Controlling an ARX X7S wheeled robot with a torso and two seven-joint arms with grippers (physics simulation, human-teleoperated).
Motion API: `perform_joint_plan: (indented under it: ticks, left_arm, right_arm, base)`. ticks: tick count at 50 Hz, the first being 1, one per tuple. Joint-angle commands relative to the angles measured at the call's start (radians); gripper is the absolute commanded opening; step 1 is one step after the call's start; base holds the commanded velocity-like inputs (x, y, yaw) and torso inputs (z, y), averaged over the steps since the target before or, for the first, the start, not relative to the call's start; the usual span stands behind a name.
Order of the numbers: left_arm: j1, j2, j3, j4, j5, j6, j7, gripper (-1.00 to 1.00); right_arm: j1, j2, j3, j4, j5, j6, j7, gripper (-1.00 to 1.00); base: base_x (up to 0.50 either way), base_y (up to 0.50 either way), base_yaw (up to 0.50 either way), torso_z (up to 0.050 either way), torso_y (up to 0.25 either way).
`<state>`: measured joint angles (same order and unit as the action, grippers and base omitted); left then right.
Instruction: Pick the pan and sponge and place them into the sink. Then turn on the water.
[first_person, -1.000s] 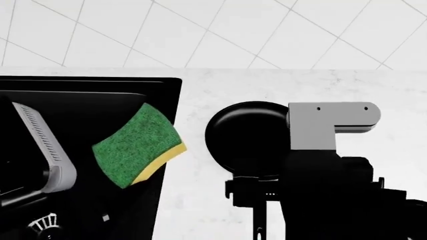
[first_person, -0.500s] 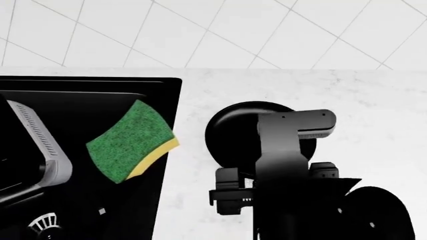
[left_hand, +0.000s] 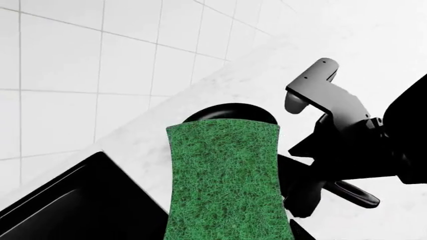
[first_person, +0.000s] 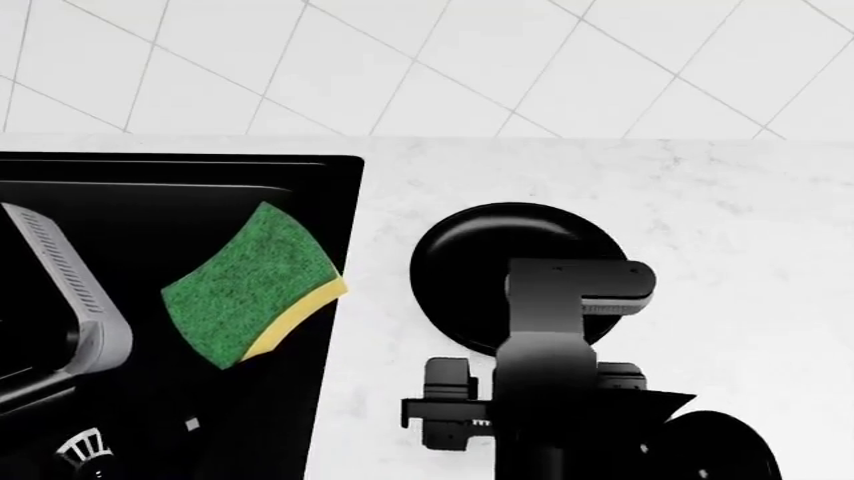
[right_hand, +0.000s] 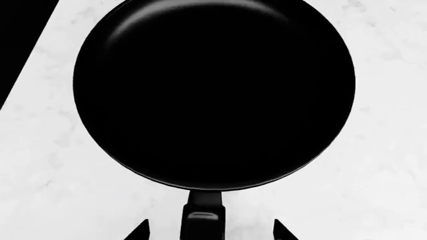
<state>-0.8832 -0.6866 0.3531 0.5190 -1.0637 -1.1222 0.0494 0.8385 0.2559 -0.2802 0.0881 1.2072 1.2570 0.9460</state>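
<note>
White marble bench (first_person: 747, 210), sink (first_person: 174, 190) at its left edge. Left gripper's grip is hidden; sponge (first_person: 251, 285) hangs over the basin. Right gripper (right_hand: 208, 231) spread wide around the handle of the pan (right_hand: 213, 90), beside the sink.

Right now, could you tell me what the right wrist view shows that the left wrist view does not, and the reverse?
Only the right wrist view shows the whole pan from above, lying on the white counter, its handle between the two open fingertips. Only the left wrist view shows the sponge, green side to the camera, the tiled wall and the right arm. Both show the pan, the counter and part of the black sink.
</note>
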Motion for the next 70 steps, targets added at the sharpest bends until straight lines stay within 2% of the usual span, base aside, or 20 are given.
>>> perform_joint_plan:
  ticks: [1, 6, 12, 17, 19, 22, 23, 24, 30, 36, 37, 41, 46, 54, 56, 58, 70]
  left_arm:
    - [0.000, -0.004, 0.000, -0.004, -0.013, 0.001, -0.011, -1.00]
    - [0.002, -0.005, 0.003, -0.003, -0.011, 0.007, -0.008, -1.00]
    - [0.002, -0.006, 0.009, -0.006, -0.008, 0.008, -0.007, -1.00]
    - [0.006, 0.005, 0.018, -0.011, -0.001, 0.012, -0.014, -1.00]
    - [0.009, -0.005, 0.013, -0.008, -0.007, 0.013, -0.008, -1.00]
    - [-0.001, 0.005, 0.019, -0.014, -0.004, 0.010, -0.014, -1.00]
    - [0.000, -0.001, 0.016, -0.012, -0.007, 0.011, -0.011, -1.00]
    - [0.001, -0.003, 0.014, -0.009, -0.010, 0.011, -0.011, -1.00]
    - [-0.014, 0.011, 0.024, -0.023, -0.003, 0.007, -0.020, -1.00]
    - [-0.012, -0.006, 0.014, -0.022, -0.012, 0.009, -0.013, -1.00]
    - [-0.024, 0.015, 0.023, -0.028, -0.011, 0.000, -0.029, -1.00]
    - [-0.020, -0.003, 0.013, -0.023, -0.019, 0.001, -0.025, -1.00]
    - [-0.032, -0.004, 0.011, -0.023, -0.028, -0.012, -0.039, -1.00]
    - [-0.040, -0.009, 0.011, -0.024, -0.035, -0.018, -0.038, -1.00]
    - [-0.038, -0.029, -0.003, -0.016, -0.049, -0.020, -0.032, -1.00]
    - [-0.045, -0.005, 0.011, -0.017, -0.047, -0.029, -0.054, -1.00]
    - [-0.035, -0.023, 0.008, -0.019, -0.045, -0.021, -0.053, -1.00]
  right_arm:
    - [-0.035, -0.011, 0.020, 0.013, 0.024, -0.045, -0.023, -1.00]
    - [-0.068, -0.026, 0.097, -0.011, 0.088, -0.083, -0.016, -1.00]
    - [-0.043, -0.007, 0.076, -0.033, 0.083, -0.065, -0.021, -1.00]
    - [0.000, 0.058, -0.028, -0.093, -0.034, -0.093, -0.117, -1.00]
    - [0.031, 0.099, -0.085, -0.116, -0.067, -0.088, -0.202, -1.00]
    - [0.036, 0.106, -0.060, -0.121, -0.028, -0.073, -0.206, -1.00]
    - [0.020, 0.125, -0.059, -0.179, -0.031, -0.131, -0.309, -1.00]
    - [-0.013, 0.115, 0.003, -0.203, -0.002, -0.201, -0.344, -1.00]
    - [0.022, 0.163, -0.027, -0.251, -0.038, -0.201, -0.392, -1.00]
    - [0.086, 0.231, -0.142, -0.216, -0.060, -0.120, -0.548, -1.00]
    - [0.099, 0.249, -0.157, -0.223, -0.078, -0.118, -0.566, -1.00]
    - [0.143, 0.297, -0.176, -0.221, -0.107, -0.103, -0.593, -1.00]
    - [0.223, 0.393, -0.306, -0.253, -0.186, -0.037, -0.690, -1.00]
    - [0.177, 0.438, -0.246, -0.256, -0.186, -0.063, -0.623, -1.00]
    - [0.171, 0.446, -0.253, -0.266, -0.196, -0.076, -0.631, -1.00]
    - [0.161, 0.451, -0.239, -0.267, -0.192, -0.088, -0.626, -1.00]
    - [0.135, 0.494, -0.206, -0.329, -0.171, -0.145, -0.669, -1.00]
  base:
    - [0.00, 0.00, 0.00, 0.000, 0.000]
    - [0.00, 0.00, 0.00, 0.000, 0.000]
    - [0.00, 0.00, 0.00, 0.000, 0.000]
    - [0.00, 0.00, 0.00, 0.000, 0.000]
    - [0.00, 0.00, 0.00, 0.000, 0.000]
    - [0.00, 0.00, 0.00, 0.000, 0.000]
    - [0.00, 0.00, 0.00, 0.000, 0.000]
    - [0.00, 0.00, 0.00, 0.000, 0.000]
    - [0.00, 0.00, 0.00, 0.000, 0.003]
    - [0.00, 0.00, 0.00, 0.000, 0.000]
    - [0.00, 0.00, 0.00, 0.000, 0.010]
    - [0.00, 0.00, 0.00, 0.000, 0.000]
    - [0.00, 0.00, 0.00, 0.000, 0.002]
    - [0.00, 0.00, 0.00, 0.000, 0.001]
    - [0.00, 0.00, 0.00, 0.000, 0.005]
    - [0.00, 0.00, 0.00, 0.000, 0.000]
    - [0.00, 0.00, 0.00, 0.001, 0.002]
